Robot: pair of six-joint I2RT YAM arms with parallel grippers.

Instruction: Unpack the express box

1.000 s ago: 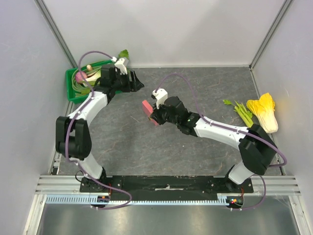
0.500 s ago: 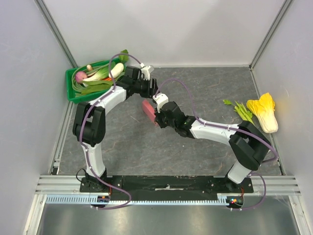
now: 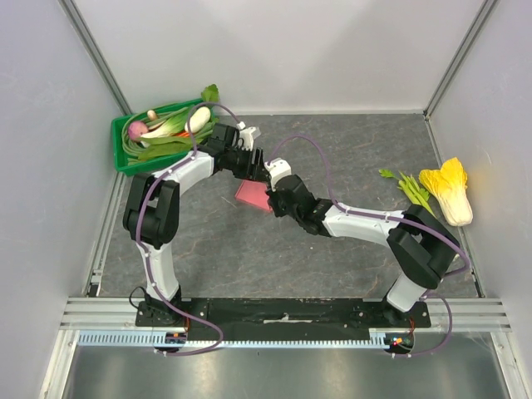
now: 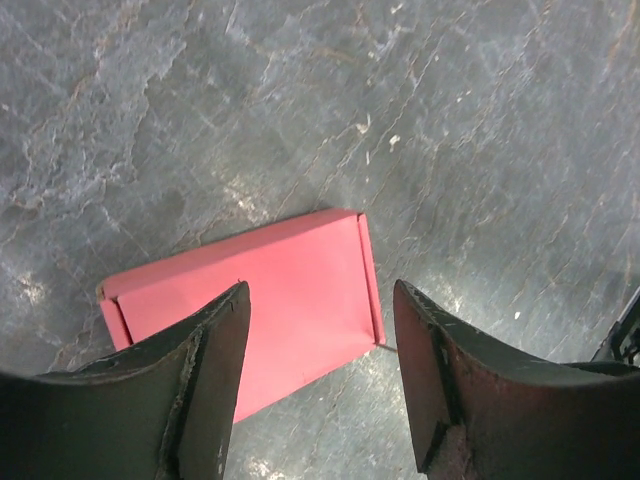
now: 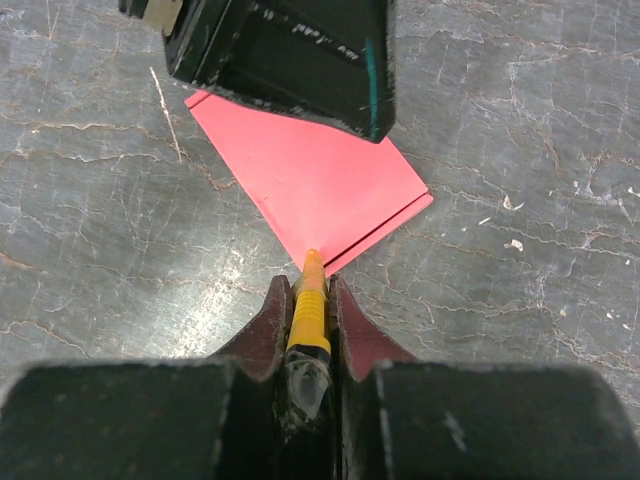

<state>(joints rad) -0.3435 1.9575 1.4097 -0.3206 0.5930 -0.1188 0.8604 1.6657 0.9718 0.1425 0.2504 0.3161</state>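
Right gripper (image 5: 308,290) is clamped on a yellow tool (image 5: 309,315), presumably to slit the express box (image 5: 320,180); left gripper (image 4: 320,300) is spread above it.

Left claw (image 3: 259,170) overhangs the express box (image 3: 249,196); table (image 3: 199,229) left of it seems free.

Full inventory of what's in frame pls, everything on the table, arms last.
express box: 1, pink-red, lying flat mid-table
yellow-orange tool: 1, clamped in the right gripper, tip at a box corner
crate: 1, green, far left corner
vegetables: several, green, white and pink, in the crate; count unclear
leafy stalks: 1 bunch, green, right side
cabbage: 1, yellow, right of the stalks
table: 1, grey stone-look
left gripper: open, over the box
right gripper: shut on the tool
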